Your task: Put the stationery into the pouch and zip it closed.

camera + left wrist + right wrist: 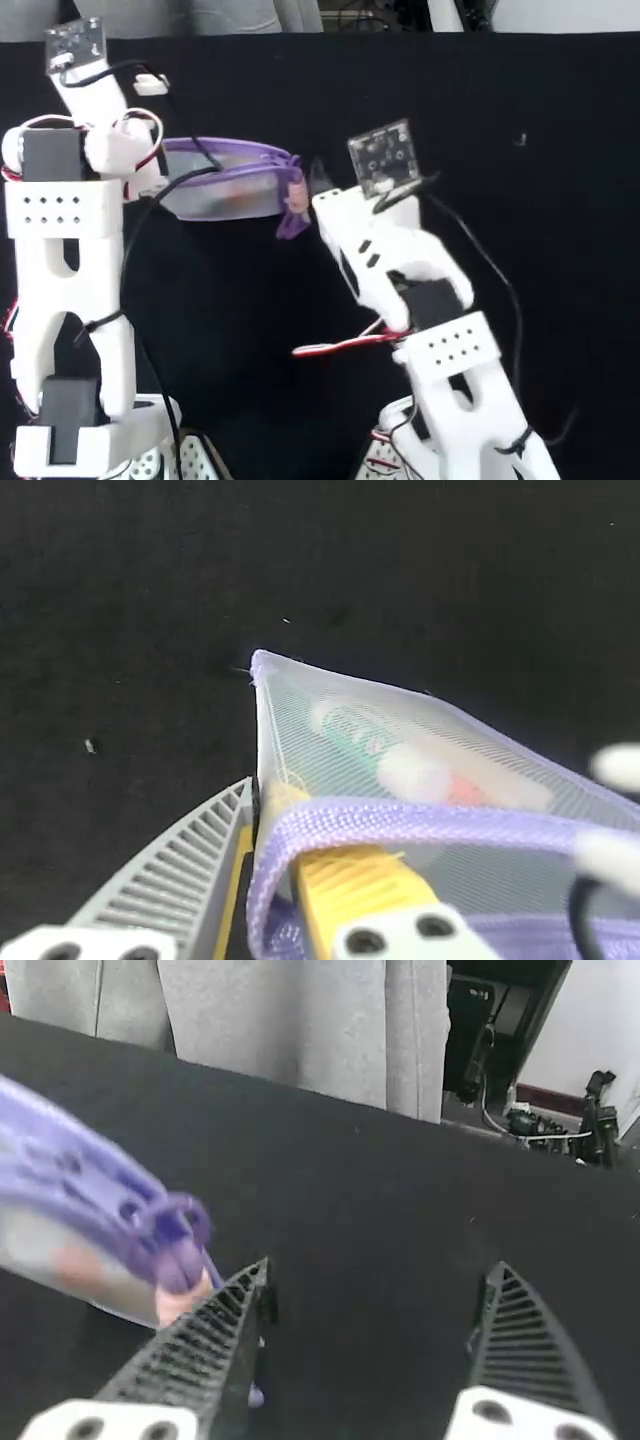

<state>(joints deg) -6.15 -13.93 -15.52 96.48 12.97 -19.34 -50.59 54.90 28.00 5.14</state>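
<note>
Left wrist view: left gripper [265, 798] pinched on the pouch [420, 730] at its purple rim, with the yellow finger inside the mouth and the grey finger outside. Stationery [415, 773] sits inside the mesh, just ahead of the fingertips.

Right wrist view: right gripper [380, 1270] spread wide, with nothing between its fingers. The pouch's far end and zip pull [175, 1235] are just beside one finger, outside the gap.

High view: the pouch spans between the two grippers over the black table [520, 120].

Soft, even light falls across the matte black table [560, 150].
</note>
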